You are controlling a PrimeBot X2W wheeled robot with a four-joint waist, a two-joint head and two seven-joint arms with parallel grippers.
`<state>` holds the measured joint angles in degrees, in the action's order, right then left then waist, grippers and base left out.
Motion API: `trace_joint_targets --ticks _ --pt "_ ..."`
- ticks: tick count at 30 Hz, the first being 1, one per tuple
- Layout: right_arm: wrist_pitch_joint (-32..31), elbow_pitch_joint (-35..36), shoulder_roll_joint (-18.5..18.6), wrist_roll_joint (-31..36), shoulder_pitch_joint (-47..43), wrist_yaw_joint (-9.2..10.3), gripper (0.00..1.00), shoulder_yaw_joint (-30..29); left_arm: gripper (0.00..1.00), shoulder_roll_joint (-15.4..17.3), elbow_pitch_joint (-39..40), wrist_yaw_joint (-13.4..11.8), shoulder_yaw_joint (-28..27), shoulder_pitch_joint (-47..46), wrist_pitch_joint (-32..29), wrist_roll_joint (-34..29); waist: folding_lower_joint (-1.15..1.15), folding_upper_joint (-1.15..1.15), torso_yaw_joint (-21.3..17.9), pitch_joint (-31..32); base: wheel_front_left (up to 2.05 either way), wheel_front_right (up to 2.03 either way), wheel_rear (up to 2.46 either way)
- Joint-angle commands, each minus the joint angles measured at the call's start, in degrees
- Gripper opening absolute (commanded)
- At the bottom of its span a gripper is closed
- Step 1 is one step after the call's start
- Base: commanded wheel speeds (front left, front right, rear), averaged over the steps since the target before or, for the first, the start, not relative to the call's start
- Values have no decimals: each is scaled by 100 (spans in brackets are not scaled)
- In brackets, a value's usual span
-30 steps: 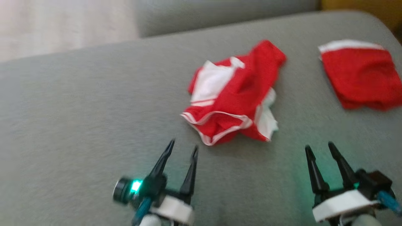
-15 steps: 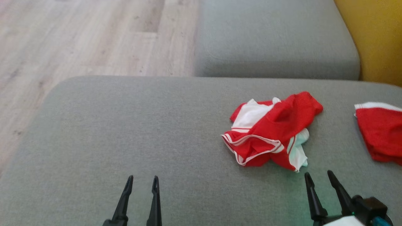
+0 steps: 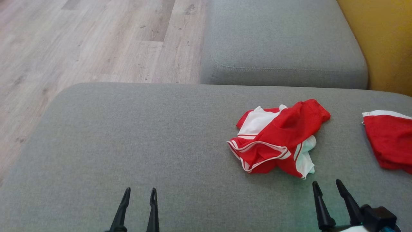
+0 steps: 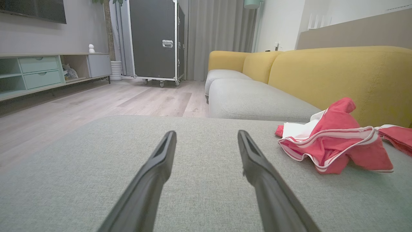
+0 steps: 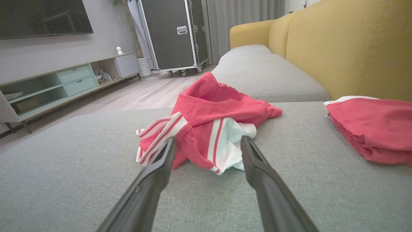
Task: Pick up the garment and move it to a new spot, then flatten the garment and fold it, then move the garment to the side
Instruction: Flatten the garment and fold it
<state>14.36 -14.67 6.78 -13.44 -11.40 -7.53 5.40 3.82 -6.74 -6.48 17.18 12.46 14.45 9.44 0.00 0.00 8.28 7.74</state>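
A crumpled red and white garment (image 3: 278, 138) lies in a heap on the grey sofa cushion (image 3: 128, 145), right of centre. The right wrist view has the same garment (image 5: 209, 125) just beyond my right gripper (image 5: 207, 140), whose fingers stand open and empty. In the head view that right gripper (image 3: 326, 185) sits near the bottom edge, a little short of the heap. My left gripper (image 3: 140, 191) is open over bare cushion, well to the left of the garment (image 4: 328, 141); in its wrist view the left gripper (image 4: 206, 133) holds nothing.
A second red garment (image 3: 389, 138), folded flat, lies at the cushion's right edge. Another grey seat cushion (image 3: 283, 45) lies beyond, with the yellow sofa back (image 3: 383, 42) to the right. Wooden floor (image 3: 80, 42) lies off the cushion's left and far edges.
The head camera has swung left and tilted up, so floor and the far cushion came into view. Both grippers stay open. The garment lies as before.
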Motion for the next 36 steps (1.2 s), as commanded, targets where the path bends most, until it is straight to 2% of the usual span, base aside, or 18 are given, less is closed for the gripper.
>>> trace_joint_targets --ticks 1,14,18,23,31,36 --pt "63 203 99 58 124 4 100 130 100 -66 164 28 -196 -196 54 -62 0 0 -12 -6 0 0 0" --pt "63 205 89 16 160 4 100 122 100 -89 115 54 -241 -256 54 -122 0 0 -203 -36 0 0 0" --pt "63 242 118 12 193 4 100 161 100 -91 -26 149 -80 -336 54 -126 0 0 -371 -95 0 0 0" --pt "63 313 205 37 338 4 100 285 100 -93 -453 289 369 -830 54 4 0 0 -767 -281 0 0 0" --pt "63 513 365 -64 626 4 100 389 100 -93 -1438 543 1397 -2317 16 420 0 0 -1570 -839 0 0 0" --pt "63 562 401 -112 760 4 100 407 100 -93 -2027 609 1792 -3040 -69 690 0 0 -1951 -1182 0 0 0"
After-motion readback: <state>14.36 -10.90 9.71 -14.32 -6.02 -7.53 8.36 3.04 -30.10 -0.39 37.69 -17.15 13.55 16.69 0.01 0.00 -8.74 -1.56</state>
